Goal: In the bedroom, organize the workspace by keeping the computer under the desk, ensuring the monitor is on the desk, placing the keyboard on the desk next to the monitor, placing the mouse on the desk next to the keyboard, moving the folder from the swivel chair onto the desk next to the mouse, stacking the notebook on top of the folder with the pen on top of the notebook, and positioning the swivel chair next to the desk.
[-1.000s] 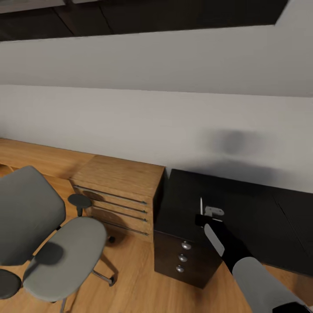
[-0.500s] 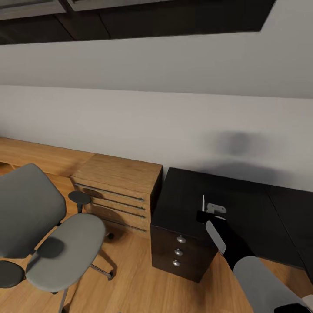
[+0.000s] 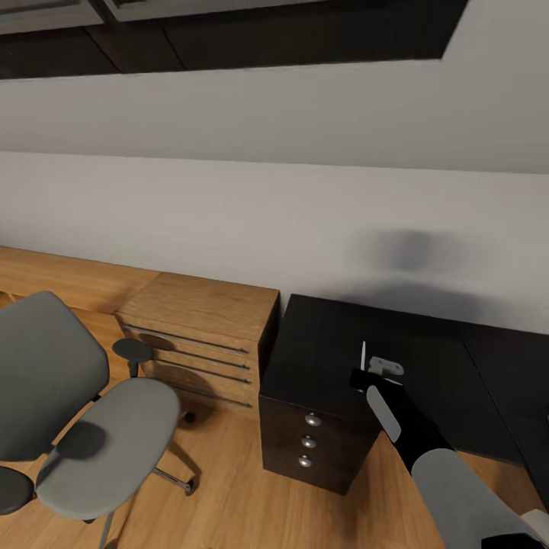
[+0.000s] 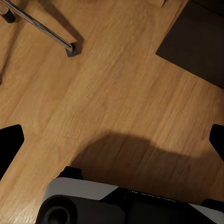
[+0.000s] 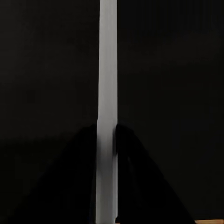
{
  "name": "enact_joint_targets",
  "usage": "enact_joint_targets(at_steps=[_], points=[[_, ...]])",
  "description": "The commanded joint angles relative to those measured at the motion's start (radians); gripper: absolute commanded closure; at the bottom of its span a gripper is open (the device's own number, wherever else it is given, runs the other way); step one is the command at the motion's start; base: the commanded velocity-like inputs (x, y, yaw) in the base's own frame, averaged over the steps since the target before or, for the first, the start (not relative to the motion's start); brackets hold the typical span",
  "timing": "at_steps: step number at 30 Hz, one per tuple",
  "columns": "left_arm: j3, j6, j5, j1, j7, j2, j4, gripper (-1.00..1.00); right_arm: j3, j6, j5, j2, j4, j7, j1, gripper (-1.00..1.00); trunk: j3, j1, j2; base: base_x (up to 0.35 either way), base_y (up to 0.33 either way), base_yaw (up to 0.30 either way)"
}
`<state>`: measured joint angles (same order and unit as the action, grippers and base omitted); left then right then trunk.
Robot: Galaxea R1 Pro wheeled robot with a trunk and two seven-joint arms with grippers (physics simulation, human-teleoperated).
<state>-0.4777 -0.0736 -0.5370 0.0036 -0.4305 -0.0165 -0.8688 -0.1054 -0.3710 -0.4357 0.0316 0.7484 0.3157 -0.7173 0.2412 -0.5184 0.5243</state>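
One pen pinched over the black bench

Right pincer (image 3: 366, 371) grips the pen (image 3: 363, 354) level above the bench (image 3: 328, 358); left pincer (image 4: 112, 140) spread wide over floor (image 4: 107, 93); swivel chair (image 3: 69, 412) left, beside dresser (image 3: 198, 335).

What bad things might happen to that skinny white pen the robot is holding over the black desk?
1. The pen is pinched only near one end by the right gripper, with most of its length sticking out, so it might slip or swing loose.
2. It hangs near the desk corner above the drawers, so if dropped it may roll onto the wood floor.
3. No folder or notebook shows on the desk here, so the pen might get put down in the wrong spot.
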Motion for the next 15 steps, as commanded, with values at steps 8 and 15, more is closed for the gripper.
enact_joint_targets(at_steps=[8, 15], points=[[0.001, -0.006, -0.012, -0.001, -0.009, -0.003, 0.019, -1.00, 0.006, -0.001, -0.009, 0.004, 0.003, 0.011, -0.001, 1.00, 0.001, 0.000, 0.002, 0.000, 0.000, -0.001], [0.003, -0.009, -0.014, -0.001, -0.011, -0.007, 0.065, -1.00, 0.045, -0.001, -0.009, 0.006, 0.003, 0.011, -0.001, 1.00, 0.001, 0.000, 0.002, 0.000, 0.000, -0.098]])
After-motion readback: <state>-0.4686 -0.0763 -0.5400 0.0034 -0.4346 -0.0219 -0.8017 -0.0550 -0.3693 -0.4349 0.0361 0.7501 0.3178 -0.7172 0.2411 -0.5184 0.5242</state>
